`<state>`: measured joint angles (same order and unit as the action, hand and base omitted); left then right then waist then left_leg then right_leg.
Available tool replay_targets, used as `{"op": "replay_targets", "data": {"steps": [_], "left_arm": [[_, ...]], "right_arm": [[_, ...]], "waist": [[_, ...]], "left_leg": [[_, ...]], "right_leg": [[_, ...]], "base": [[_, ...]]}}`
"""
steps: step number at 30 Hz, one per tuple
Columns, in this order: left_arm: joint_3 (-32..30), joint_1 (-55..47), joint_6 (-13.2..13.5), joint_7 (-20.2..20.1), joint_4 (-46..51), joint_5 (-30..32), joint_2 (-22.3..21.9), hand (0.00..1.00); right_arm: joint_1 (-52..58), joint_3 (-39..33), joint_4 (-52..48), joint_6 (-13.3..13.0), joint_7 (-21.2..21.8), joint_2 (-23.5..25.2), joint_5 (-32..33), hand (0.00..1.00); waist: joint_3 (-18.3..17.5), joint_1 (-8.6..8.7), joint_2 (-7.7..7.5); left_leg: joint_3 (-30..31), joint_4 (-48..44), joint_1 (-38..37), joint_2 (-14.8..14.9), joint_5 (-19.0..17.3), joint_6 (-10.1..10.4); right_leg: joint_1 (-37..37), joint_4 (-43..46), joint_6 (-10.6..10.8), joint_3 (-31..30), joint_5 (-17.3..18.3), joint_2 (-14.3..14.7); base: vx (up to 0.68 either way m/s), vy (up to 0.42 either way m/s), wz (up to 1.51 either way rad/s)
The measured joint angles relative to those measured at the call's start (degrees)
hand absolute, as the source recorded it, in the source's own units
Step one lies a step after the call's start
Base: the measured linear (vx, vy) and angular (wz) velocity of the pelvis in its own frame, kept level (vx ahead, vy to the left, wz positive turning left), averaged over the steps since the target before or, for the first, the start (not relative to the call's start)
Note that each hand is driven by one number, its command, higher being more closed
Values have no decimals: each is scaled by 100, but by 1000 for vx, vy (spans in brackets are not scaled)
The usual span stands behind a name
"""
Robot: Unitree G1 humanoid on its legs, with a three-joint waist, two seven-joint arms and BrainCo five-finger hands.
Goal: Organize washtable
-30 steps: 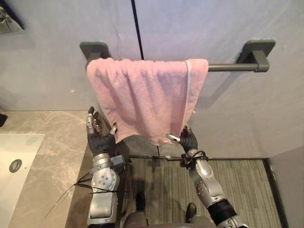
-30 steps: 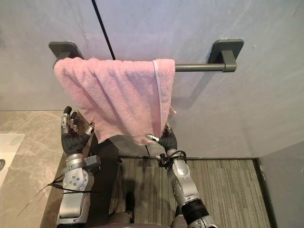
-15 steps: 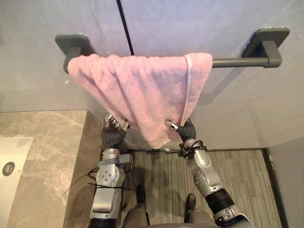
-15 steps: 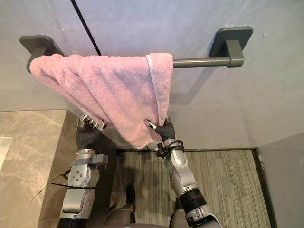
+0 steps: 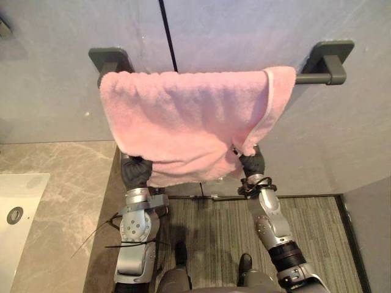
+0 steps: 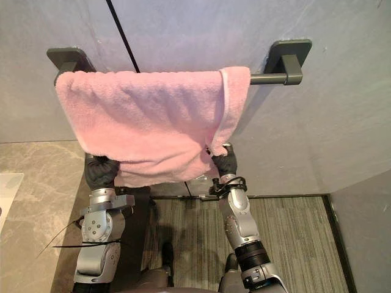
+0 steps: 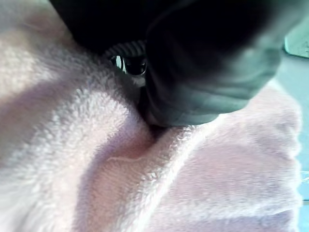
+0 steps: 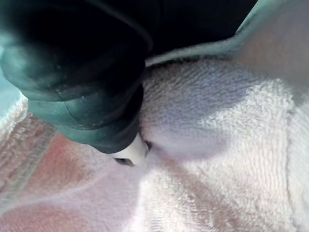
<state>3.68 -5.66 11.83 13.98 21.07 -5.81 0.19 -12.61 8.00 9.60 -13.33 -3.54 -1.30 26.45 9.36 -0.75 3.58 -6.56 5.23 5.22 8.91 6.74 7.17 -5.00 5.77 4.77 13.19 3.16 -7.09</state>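
Nearest, the robot's left hand (image 5: 135,172) and right hand (image 5: 252,163) are reaching up to the lower hem of a pink towel (image 5: 183,116), one below each bottom corner. To the robot's left, a marbled countertop (image 5: 61,183) is running alongside, with a white sink (image 5: 18,207) set into it. Farther off, the towel is hanging over a dark grey towel bar (image 5: 311,77) fixed to the wall.

A second ago the left hand was hovering spread beside the hem, clear of it. The towel was hanging bunched then, sloping down to a point by the right hand. Now the cloth is lying wider along the bar, its right edge closer to the bar's right bracket and its hem running nearly level. The towel seems to be getting straightened, and that part of the tidying looks close to done.

Both hands are tucking in behind the cloth, the right one with its fingers closed, pinching the hem, but it cannot be told whether the left one is spread flat, pressing or pinching the hem. The wrist views are showing dark hand covers sinking into pink terry. The bar is hiding under the towel from its left bracket onward, and the sink is getting cut off at the picture's edge.
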Motion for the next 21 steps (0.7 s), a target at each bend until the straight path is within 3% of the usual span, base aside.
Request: {"op": "replay_targets", "data": {"steps": [8,21], "left_arm": [[200,-23,-2,-286,22,-13,5,100],[349,-94,-35,-281,-541,50,-8,100]], "right_arm": [[286,-425,-223,-36,13,-32,-128,100],[933,-540,-236,-9,138,88,-182,100]], "waist": [[-4,148,-4],[-157,165,11]], "left_leg": [[-27,3,-192,3,0,-1],[-176,14,-402,16,1,-2]], "right_leg": [[177,-10,15,-8,-13,14],[498,-476,39,-135,-320,93]], "base": [[-7,1,-1],[-13,2,-5]]}}
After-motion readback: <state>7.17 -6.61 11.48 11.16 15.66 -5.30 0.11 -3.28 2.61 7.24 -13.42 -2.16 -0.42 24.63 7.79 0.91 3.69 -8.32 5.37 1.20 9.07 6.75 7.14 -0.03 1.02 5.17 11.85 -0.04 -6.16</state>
